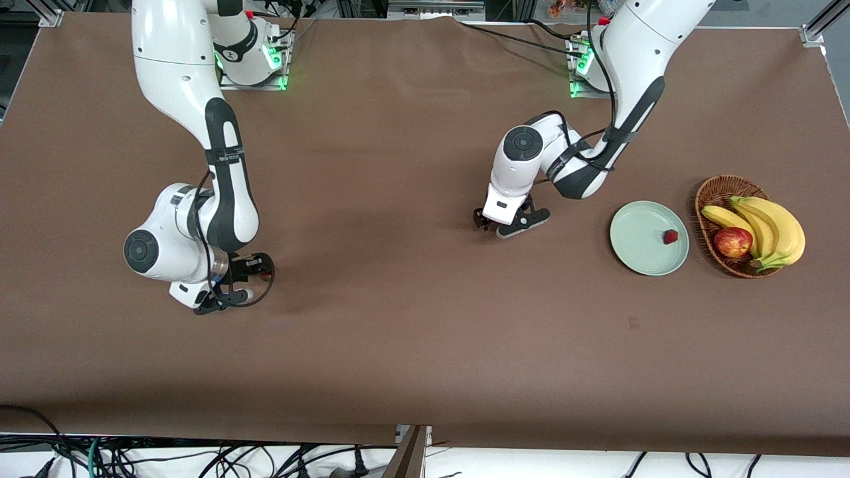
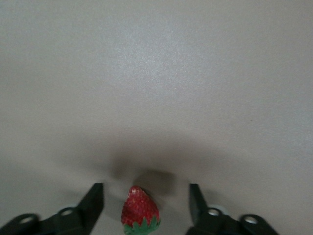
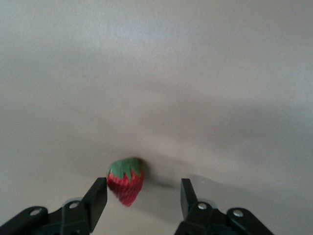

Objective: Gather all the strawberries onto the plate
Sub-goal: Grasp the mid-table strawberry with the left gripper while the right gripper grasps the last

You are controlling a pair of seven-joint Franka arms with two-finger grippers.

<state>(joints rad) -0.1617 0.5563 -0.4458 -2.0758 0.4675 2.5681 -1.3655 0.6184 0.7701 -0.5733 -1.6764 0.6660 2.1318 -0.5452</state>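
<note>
The pale mint-green plate (image 1: pixel 637 242) lies toward the left arm's end of the table, beside the basket. One strawberry (image 1: pixel 671 236) lies on it. My left gripper (image 1: pixel 495 228) is low over the bare table, open. In the left wrist view a second strawberry (image 2: pixel 141 213) lies on the table between the open gripper's (image 2: pixel 145 195) fingers, touching neither. My right gripper (image 1: pixel 222 302) is low over the table toward the right arm's end, open. In the right wrist view a third strawberry (image 3: pixel 126 180) lies between the open gripper's (image 3: pixel 143 188) fingers, close to one finger (image 3: pixel 98 196). Both these berries are hidden in the front view.
A brown wicker basket (image 1: pixel 714 192) holds bananas (image 1: pixel 770 229) and a red apple (image 1: pixel 732 241) at the left arm's end of the table, right beside the plate. Brown table cloth lies between the two grippers.
</note>
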